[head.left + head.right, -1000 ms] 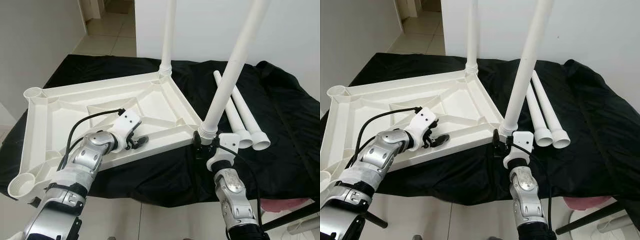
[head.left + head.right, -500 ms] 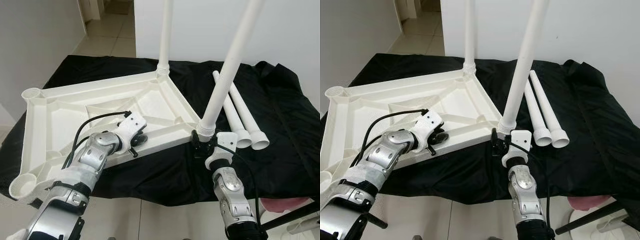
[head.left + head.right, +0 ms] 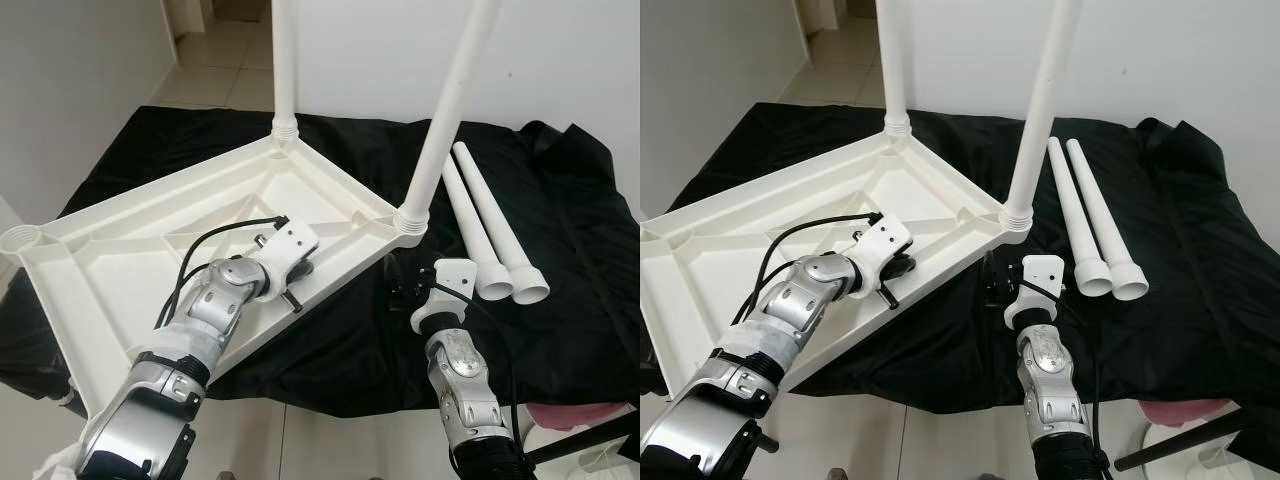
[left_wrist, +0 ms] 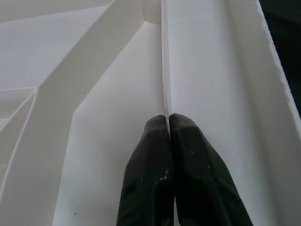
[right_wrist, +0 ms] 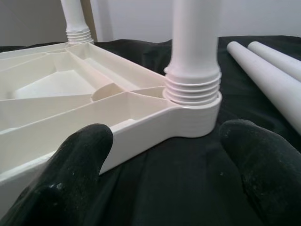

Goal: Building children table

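A white plastic tabletop (image 3: 130, 250) lies upside down on a black cloth. One white leg (image 3: 284, 60) stands screwed in at its far corner. Another leg (image 3: 448, 110) stands at the near right corner (image 5: 193, 117). Two loose legs (image 3: 468, 220) (image 3: 497, 215) lie side by side to the right. My left gripper (image 3: 300, 280) rests on the tabletop's near side, its fingers (image 4: 155, 155) shut on a thin rib (image 4: 163, 61). My right gripper (image 3: 403, 290) is open just in front of the near right corner, with its fingers (image 5: 70, 174) wide apart and touching nothing.
The black cloth (image 3: 580, 260) covers the whole work surface and hangs over its front edge. A white wall stands behind, with a tiled floor (image 3: 215, 80) at the back left. A pink object (image 3: 570, 415) and a black stand leg (image 3: 590, 440) sit low on the right.
The tabletop has swung round with my left gripper on it, and its left corner has come toward me. The near right corner with its leg has drawn back from my right gripper.
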Motion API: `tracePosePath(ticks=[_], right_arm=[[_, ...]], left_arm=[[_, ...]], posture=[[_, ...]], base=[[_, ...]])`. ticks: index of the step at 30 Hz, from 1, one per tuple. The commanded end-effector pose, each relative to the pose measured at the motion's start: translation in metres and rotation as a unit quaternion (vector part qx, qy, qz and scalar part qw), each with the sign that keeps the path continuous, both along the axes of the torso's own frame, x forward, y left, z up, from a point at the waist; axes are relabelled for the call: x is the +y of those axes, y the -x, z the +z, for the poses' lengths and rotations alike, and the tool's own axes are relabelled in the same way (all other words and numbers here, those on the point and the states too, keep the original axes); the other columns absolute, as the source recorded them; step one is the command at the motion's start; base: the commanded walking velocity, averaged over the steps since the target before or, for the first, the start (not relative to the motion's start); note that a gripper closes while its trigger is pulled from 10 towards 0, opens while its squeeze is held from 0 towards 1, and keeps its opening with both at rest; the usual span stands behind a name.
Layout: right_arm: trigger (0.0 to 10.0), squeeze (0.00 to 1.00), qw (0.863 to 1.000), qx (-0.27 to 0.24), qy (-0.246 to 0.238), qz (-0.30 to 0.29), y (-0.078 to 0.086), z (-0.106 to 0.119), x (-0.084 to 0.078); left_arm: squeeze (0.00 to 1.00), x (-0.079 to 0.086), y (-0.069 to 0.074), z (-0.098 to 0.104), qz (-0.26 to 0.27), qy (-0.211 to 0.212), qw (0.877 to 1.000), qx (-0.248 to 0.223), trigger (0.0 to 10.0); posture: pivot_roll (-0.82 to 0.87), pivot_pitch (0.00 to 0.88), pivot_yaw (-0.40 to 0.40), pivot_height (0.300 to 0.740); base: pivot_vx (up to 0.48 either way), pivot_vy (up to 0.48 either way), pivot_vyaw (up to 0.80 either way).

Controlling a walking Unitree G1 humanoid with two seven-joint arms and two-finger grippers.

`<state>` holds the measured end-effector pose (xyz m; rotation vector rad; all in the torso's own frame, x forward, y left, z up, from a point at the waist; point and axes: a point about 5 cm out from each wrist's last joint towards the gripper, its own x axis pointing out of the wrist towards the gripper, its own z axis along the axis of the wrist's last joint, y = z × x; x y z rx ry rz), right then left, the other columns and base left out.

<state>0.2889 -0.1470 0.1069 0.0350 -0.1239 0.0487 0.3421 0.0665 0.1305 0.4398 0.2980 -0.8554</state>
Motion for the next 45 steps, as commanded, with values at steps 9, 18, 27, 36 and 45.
tracePosePath(ticks=[9, 18, 27, 36, 45], right_arm=[[10.0, 0.00, 1.000, -0.001, -0.001, -0.006, 0.000, -0.002, 0.001], [10.0, 0.00, 1.000, -0.002, -0.005, -0.010, -0.001, -0.002, 0.001], [10.0, 0.00, 1.000, -0.002, -0.006, -0.017, -0.003, -0.002, -0.001], [10.0, 0.00, 1.000, 0.016, 0.008, -0.024, -0.005, -0.006, -0.003], [10.0, 0.00, 1.000, 0.019, 0.012, -0.015, -0.008, -0.006, -0.003]], left_arm=[[1.00, -0.023, 0.005, 0.013, -0.003, 0.064, 0.997, -0.038, 10.0], [0.00, -0.011, 0.000, 0.044, -0.015, 0.125, 0.989, -0.083, 10.0], [0.00, 0.021, -0.001, 0.062, -0.011, 0.142, 0.985, -0.100, 10.0], [0.00, 0.100, 0.004, 0.053, 0.060, 0.066, 0.990, -0.106, 10.0], [0.00, 0.167, 0.017, 0.048, 0.129, -0.008, 0.988, -0.086, 10.0]], posture=[[-0.03, 0.000, -0.002, 0.740], [-0.02, 0.000, 0.004, 0.740], [-0.02, 0.000, 0.004, 0.740], [0.01, 0.000, -0.024, 0.740], [0.02, 0.000, -0.036, 0.740]], base=[[0.000, 0.000, 0.00], [0.000, 0.000, 0.00], [0.000, 0.000, 0.00], [0.000, 0.000, 0.00], [0.000, 0.000, 0.00]])
